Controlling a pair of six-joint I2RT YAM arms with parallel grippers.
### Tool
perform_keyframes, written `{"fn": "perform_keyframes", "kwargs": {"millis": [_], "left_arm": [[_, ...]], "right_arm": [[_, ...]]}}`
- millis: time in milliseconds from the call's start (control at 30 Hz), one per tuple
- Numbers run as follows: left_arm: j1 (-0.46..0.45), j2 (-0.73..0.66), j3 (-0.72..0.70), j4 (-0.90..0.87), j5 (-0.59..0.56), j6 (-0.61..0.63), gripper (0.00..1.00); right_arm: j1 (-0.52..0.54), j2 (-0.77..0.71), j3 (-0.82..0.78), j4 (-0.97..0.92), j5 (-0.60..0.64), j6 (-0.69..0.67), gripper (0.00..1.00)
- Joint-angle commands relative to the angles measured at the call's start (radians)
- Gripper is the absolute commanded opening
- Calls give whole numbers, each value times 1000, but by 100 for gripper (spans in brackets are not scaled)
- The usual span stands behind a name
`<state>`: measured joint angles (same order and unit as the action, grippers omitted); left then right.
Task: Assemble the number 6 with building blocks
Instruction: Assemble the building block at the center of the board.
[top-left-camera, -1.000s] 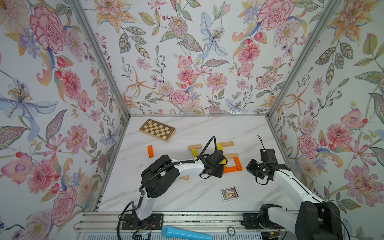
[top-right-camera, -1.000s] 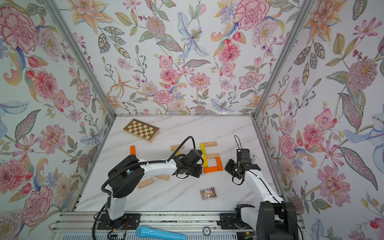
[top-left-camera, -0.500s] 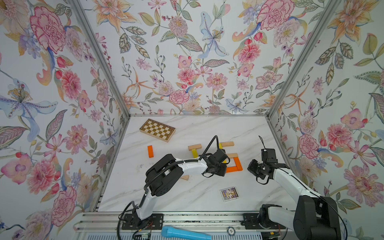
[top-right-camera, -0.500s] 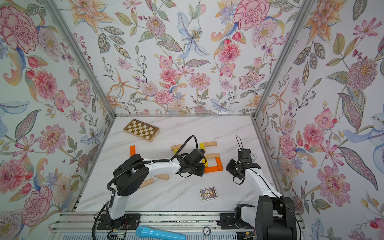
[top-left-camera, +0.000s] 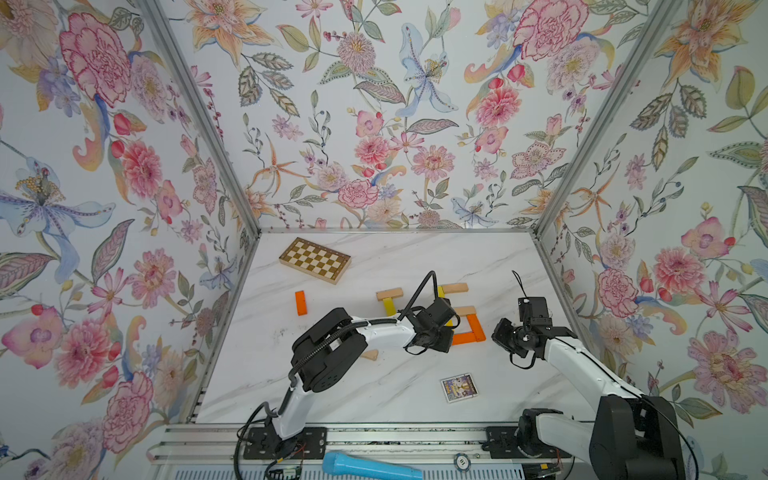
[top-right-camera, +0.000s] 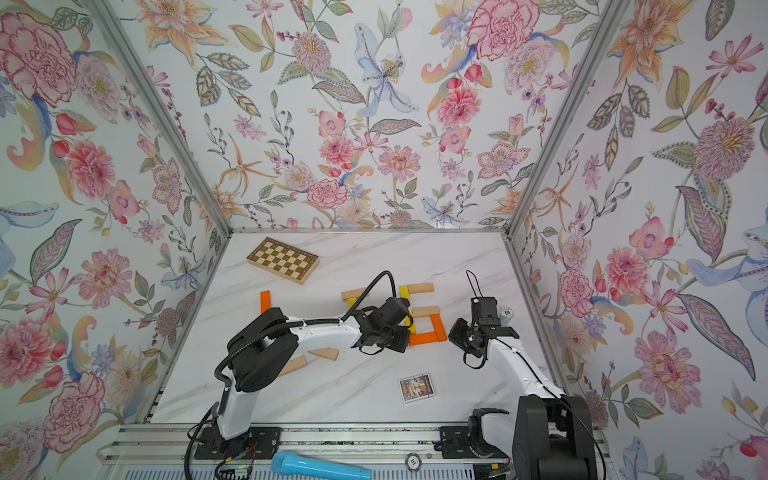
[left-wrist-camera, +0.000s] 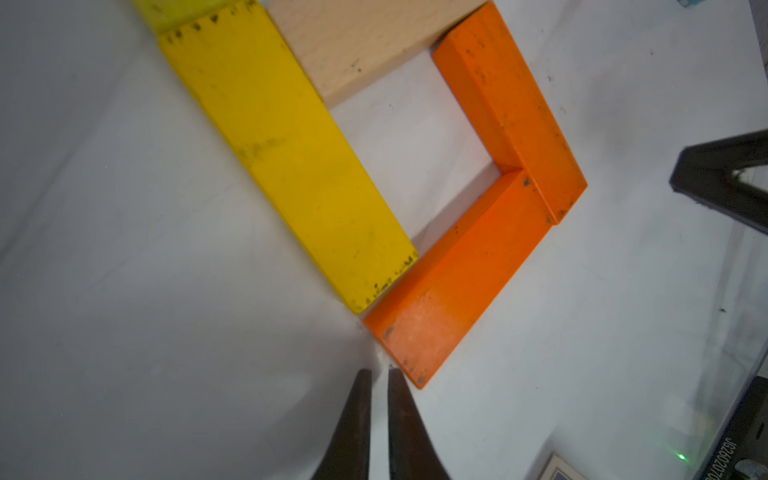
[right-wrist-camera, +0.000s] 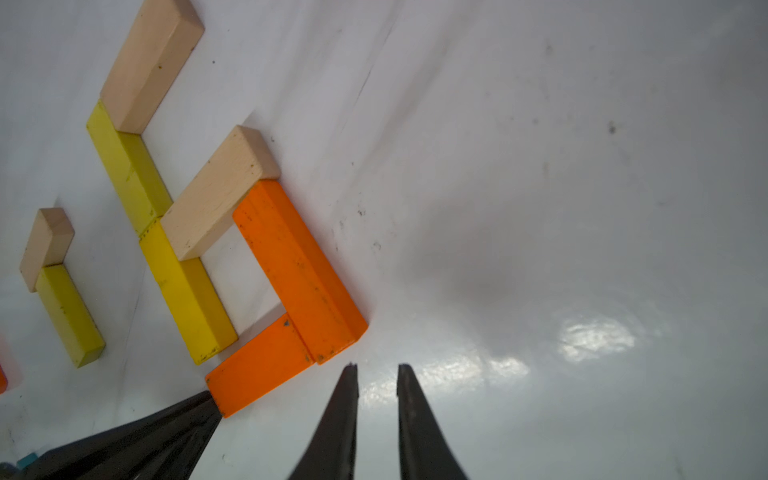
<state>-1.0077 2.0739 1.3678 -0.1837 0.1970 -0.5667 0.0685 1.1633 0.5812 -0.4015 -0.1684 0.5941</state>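
Both top views show the left claw (top-left-camera: 445, 337) low over the table. The number 6 (top-left-camera: 465, 310) lies just beyond its tips: two yellow planks for the spine, two beige bars, two orange planks closing the loop. The right claw (top-left-camera: 497, 332) faces it from the far side of that loop. A spare orange plank (top-left-camera: 300, 302) lies well behind the left claw.

In the left wrist view, the left claw (left-wrist-camera: 376, 372) is pinched almost shut, with only a slit showing and nothing in it. Right ahead of the tips is the free end of the bottom orange plank (left-wrist-camera: 457, 282). That end is about flush with the outer edge of the lower yellow plank (left-wrist-camera: 291, 153).

In the right wrist view, the right claw (right-wrist-camera: 376, 368) has its tips a little apart and holds nothing. It sits just short of the corner where the upright orange plank (right-wrist-camera: 299, 270) meets the bottom one. Off to its side, the left claw's tip meets the bottom plank's end.

The step looks like squaring up the bottom plank, with the digit nearly done. A good nudge would be short and slow, with the tips low and centred on the end face so the plank slides rather than pivots. Since it butts against the upright orange plank, the right claw would do well to brace that corner from outside.
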Motion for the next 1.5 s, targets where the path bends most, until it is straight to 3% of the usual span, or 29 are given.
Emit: {"fn": "perform_keyframes", "kwargs": {"millis": [0,200,300,567,800,967,1467], "left_arm": [[17,-101,-36,-15,-49,-1,15],[75,-277,-131,-36,-109,17,36],[108,-354,-162,-65,-140,35,42],[195,-536,-221,-121,-196,71,57],[243,-647,-269,-156,-233,93,77],[267,-692,-301,-158,-235,97,81],[290,-707,-329,-152,-214,99,81]], "right_arm": [[90,-47,0,-29,51,52,20],[277,-48,-17,-15,120,162,18],[341,-20,-21,-5,145,192,16],[447,70,-24,46,174,243,11],[508,170,-10,99,178,265,8],[526,216,9,113,183,266,7],[526,276,58,107,205,233,7]]}}
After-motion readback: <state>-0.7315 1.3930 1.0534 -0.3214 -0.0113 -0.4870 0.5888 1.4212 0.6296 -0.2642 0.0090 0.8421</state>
